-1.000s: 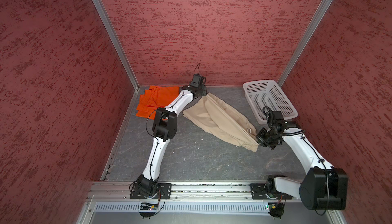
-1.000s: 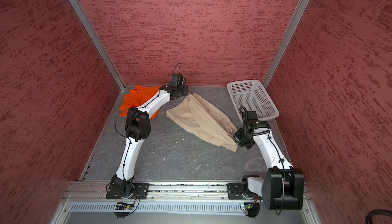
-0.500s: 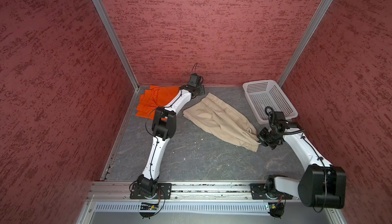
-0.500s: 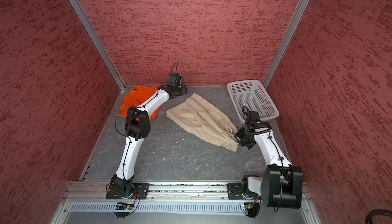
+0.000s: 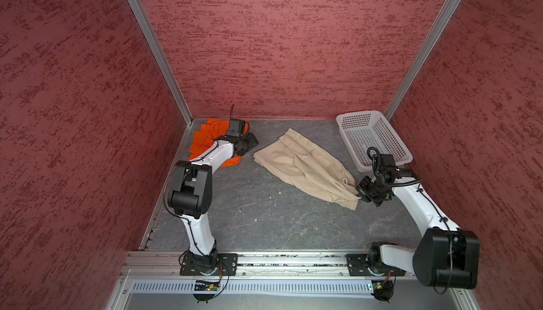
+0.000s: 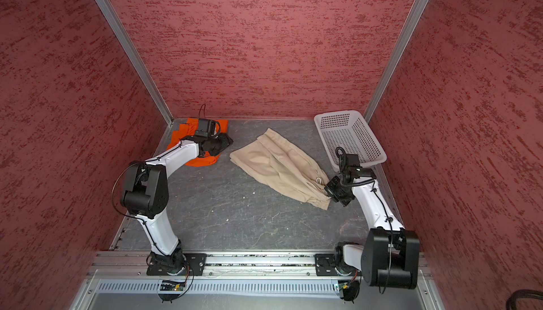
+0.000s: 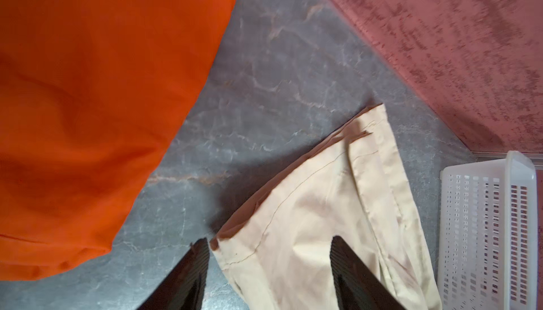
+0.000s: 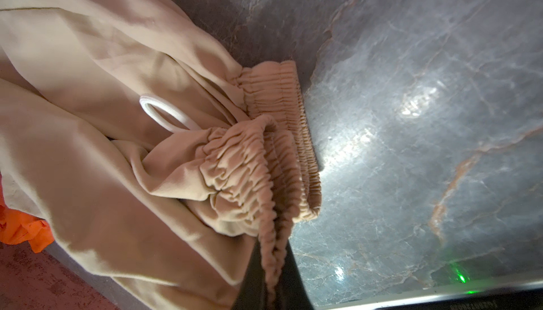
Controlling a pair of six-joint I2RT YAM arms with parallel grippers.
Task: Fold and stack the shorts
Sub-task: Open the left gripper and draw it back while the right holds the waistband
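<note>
The beige shorts (image 5: 302, 170) lie slantwise across the middle of the tabletop (image 5: 264, 223), and the orange shorts (image 5: 202, 139) are bunched in the far left corner. The right gripper (image 8: 271, 276), near the basket (image 5: 360, 115), has its fingers (image 8: 293, 289) pinching the beige gathered waistband. The left gripper (image 7: 270, 242) hangs by the beige hem corner, its fingers (image 7: 188, 276) spread and gripping nothing.

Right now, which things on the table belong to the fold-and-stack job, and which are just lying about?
In the job:
- beige shorts, spread mid-table, waistband pinched in the right gripper
- orange shorts, bunched in the far left corner, partly under the left arm; left gripper open, holding nothing

Lying about:
- white basket, far right corner, untouched
</note>
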